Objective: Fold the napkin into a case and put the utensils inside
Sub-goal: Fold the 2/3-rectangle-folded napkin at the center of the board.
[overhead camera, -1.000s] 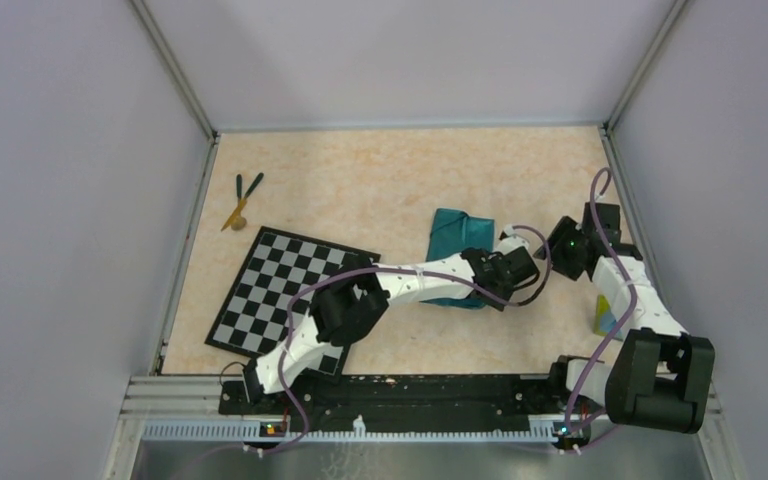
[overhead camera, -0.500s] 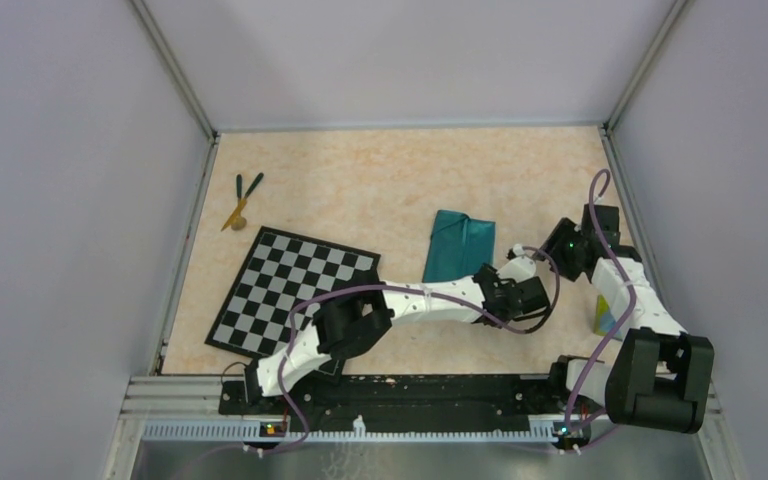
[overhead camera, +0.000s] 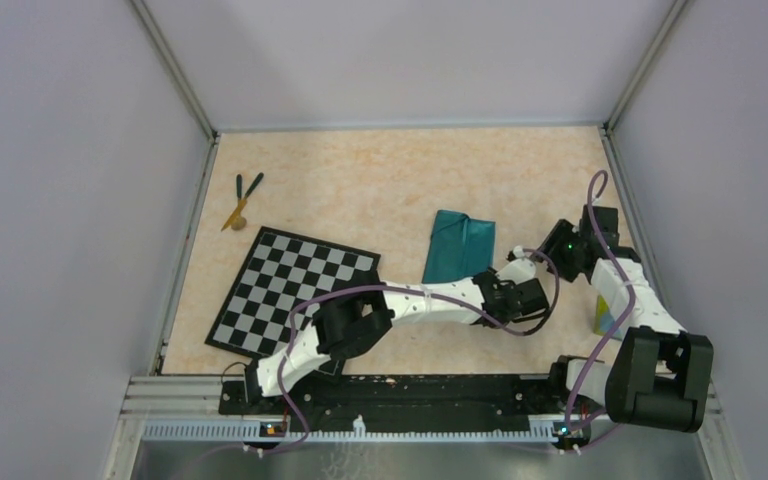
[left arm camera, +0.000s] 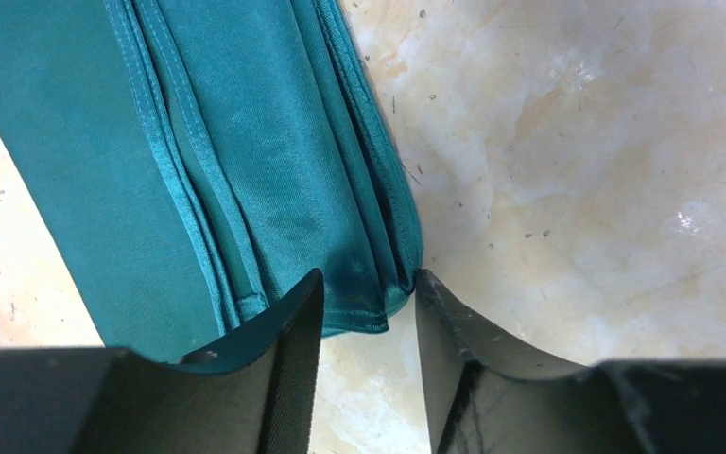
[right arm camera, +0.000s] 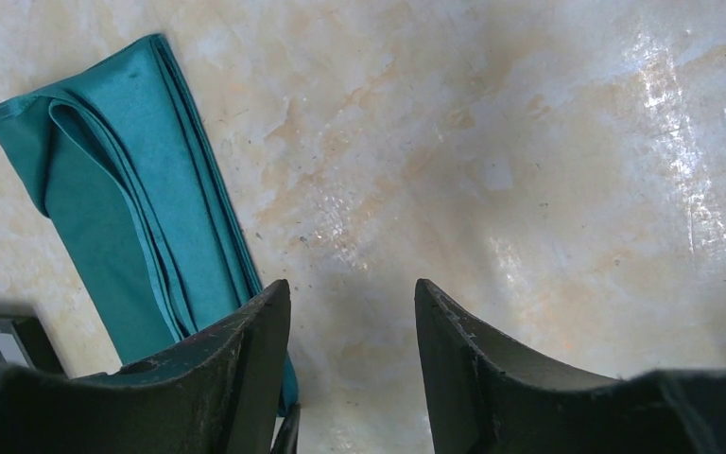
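We see the napkin point(overhead camera: 458, 246) lying flat on the tabletop point(overhead camera: 390, 180), right of the middle, already folded into a narrow oblong with several hemmed layers stacked along its right edge. The left gripper point(left arm camera: 367, 312) is low over the near right corner of this cloth. Its jaws stand half apart, one on each side of the corner, and bare tabletop shows between them, so we judge that nothing is pinched yet. The right gripper point(right arm camera: 352, 322) hovers just right of the napkin with its jaws apart and nothing between them.

The utensils point(overhead camera: 241, 200) lie far to the left, beyond the checkerboard point(overhead camera: 290, 290), well apart from the cloth.

The step in hand, we think, is to take this corner. To do it well, we should come down until the fingers touch the tabletop and then close slowly, so that the intended layers come in together. The satin looks slippery, so any lift should be gentle or the folds can slide open.
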